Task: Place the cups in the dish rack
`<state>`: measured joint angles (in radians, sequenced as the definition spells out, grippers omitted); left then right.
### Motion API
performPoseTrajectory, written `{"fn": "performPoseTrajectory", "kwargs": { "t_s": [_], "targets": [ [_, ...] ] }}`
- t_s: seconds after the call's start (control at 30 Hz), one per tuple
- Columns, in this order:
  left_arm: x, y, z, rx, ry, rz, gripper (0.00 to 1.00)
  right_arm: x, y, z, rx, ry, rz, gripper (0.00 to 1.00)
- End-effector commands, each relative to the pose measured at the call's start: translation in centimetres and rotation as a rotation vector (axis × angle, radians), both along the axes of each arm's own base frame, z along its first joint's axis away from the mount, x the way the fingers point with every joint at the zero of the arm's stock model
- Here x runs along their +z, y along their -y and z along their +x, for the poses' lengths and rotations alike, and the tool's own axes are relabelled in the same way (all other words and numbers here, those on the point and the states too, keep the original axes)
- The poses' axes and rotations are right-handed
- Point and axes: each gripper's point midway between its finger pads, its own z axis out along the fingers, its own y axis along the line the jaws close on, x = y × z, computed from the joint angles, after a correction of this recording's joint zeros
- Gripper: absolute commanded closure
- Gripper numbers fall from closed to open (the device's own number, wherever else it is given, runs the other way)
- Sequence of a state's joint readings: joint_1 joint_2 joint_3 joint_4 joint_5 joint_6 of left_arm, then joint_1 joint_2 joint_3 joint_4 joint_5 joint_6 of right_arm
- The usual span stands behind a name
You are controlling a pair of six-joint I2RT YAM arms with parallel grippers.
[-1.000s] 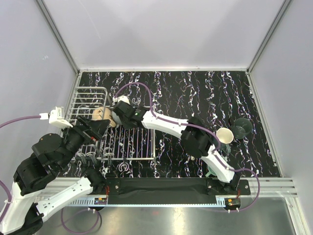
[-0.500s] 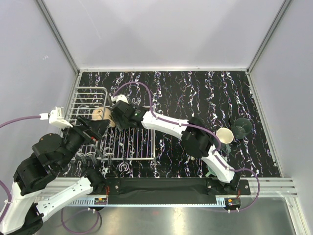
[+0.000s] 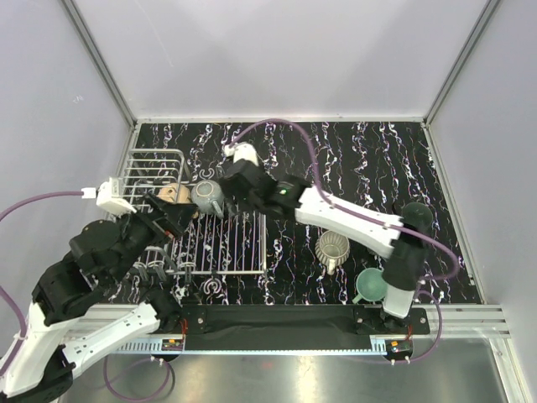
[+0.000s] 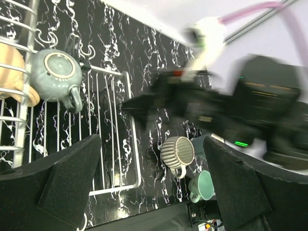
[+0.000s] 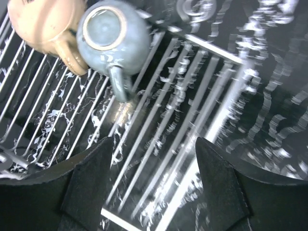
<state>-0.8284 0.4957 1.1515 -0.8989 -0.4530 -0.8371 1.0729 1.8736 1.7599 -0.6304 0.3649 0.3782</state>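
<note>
Right tool [image 5: 151, 144] has pulled away, released; grey-teal cup [image 3: 207, 196] (centre-left, overhead view) sits at the dish rack [image 3: 226, 245] edge, where a nudge might topple it.

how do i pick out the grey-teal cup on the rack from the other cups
In the top view, find the white wire dish rack on the left of the table. On it two cups sit side by side; the grey-teal cup is the right one, beside the peach-tan cup. It alone there is grey, base up with a pale ring.
</note>
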Motion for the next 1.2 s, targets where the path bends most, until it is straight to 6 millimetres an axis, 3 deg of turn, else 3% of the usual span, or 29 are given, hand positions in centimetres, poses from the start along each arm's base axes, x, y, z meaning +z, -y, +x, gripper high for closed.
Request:
{"fn": "performPoseTrajectory", "kwargs": {
  "t_s": [0.0,0.03,0.07,0.13,0.17,0.23,0.27,0.33,0.37,0.4,0.43,0.47,0.5,0.53,0.57,0.63,0.67,0.7,0.73,0.77,0.8,0.83,0.9,1.0,1.17],
  "targets": [
    [0.4,1.7,0.6,-0.04,-0.015,-0.004,0.07,3.4,5.0,-0.6,-0.132,0.058,-0.012,0.23],
    [0.6,2.2,0.7,-0.053,-0.015,-0.009,0.07,2.7,6.5,-0.8,-0.155,0.048,-0.043,0.23],
    [0.6,2.9,0.7,-0.08,-0.023,-0.006,0.08,3.6,8.2,-0.6,-0.191,0.056,-0.036,0.23],
    [-0.2,4.5,1.4,-0.108,-0.065,0.025,0.11,2.0,11.8,-0.8,-0.27,0.016,-0.085,0.24],
    [-0.3,5.3,1.4,-0.141,-0.079,0.031,0.11,3.1,13.7,-0.8,-0.312,0.016,-0.057,0.24],
    [-1.7,7.2,2.2,-0.179,-0.139,0.077,0.14,1.6,18.3,-0.2,-0.428,-0.032,-0.073,0.24],
    [-2.0,8.1,2.2,-0.208,-0.161,0.08,0.15,3.1,20.2,-0.5,-0.465,-0.016,-0.027,0.24],
    [-3.4,10.2,2.8,-0.248,-0.21,0.112,0.19,2.1,24.7,-0.1,-0.573,-0.029,-0.038,0.23],
    [-3.7,11.0,2.8,-0.255,-0.223,0.117,0.19,3.3,26.4,-0.5,-0.604,-0.013,0.008,0.23],
    [-4.3,12.2,3.3,-0.261,-0.242,0.143,0.2,3.1,28.8,-0.3,-0.669,-0.029,0.019,0.23],
    [-4.5,13.1,3.0,-0.268,-0.235,0.17,0.2,2.5,30.0,-0.8,-0.691,-0.04,0.011,0.23],
    [-4.5,13.9,3.0,-0.269,-0.239,0.185,0.2,3.2,31.3,-1.2,-0.714,-0.026,0.034,0.23],
    [-5.0,15.9,2.5,-0.301,-0.253,0.232,0.2,2.9,32.7,-1.5,-0.752,-0.035,0.021,0.23],
    [-4.8,16.4,3.0,-0.272,-0.241,0.261,0.2,2.7,33.4,-1.8,-0.768,-0.041,0.016,0.24],
    [-6.5,18.0,3.3,-0.269,-0.274,0.323,0.2,2.9,33.9,-2.2,-0.776,-0.04,0.025,0.24],
    [-5.7,19.8,3.1,-0.262,-0.257,0.375,0.2,2.8,35.0,-2.8,-0.805,-0.053,0.013,0.24],
    [-7.7,21.5,3.4,-0.256,-0.281,0.451,0.2,2.9,35.3,-3.0,-0.813,-0.053,0.017,0.24],
    [-8.2,22.2,2.8,-0.263,-0.289,0.503,0.2,2.8,35.7,-3.4,-0.826,-0.057,0.007,0.24],
    [-7.2,23.1,3.3,-0.243,-0.268,0.506,0.2,3.1,36.0,-3.6,-0.836,-0.053,0.011,0.24],
    [-9.0,24.4,3.7,-0.236,-0.286,0.574,0.2,3.2,36.6,-3.8,-0.855,-0.048,0.003,0.24],
    [-9.7,24.7,3.6,-0.232,-0.295,0.615,0.2,3.3,36.9,-4.0,-0.864,-0.044,0.0,0.24],
    [-9.0,25.8,3.6,-0.235,-0.28,0.608,0.2,3.5,37.2,-4.1,-0.873,-0.037,-0.002,0.24],
    [-10.9,27.5,3.7,-0.25,-0.296,0.646,0.2,3.9,37.9,-4.6,-0.89,-0.022,-0.002,0.24],
    [-12.1,29.8,3.6,-0.291,-0.297,0.627,0.21,4.3,38.5,-5.2,-0.909,-0.012,0.007,0.25],
    [-14.7,32.1,3.3,-0.356,-0.325,0.638,0.24,3.8,39.2,-6.1,-0.916,-0.01,-0.006,0.25]
  ]
}}
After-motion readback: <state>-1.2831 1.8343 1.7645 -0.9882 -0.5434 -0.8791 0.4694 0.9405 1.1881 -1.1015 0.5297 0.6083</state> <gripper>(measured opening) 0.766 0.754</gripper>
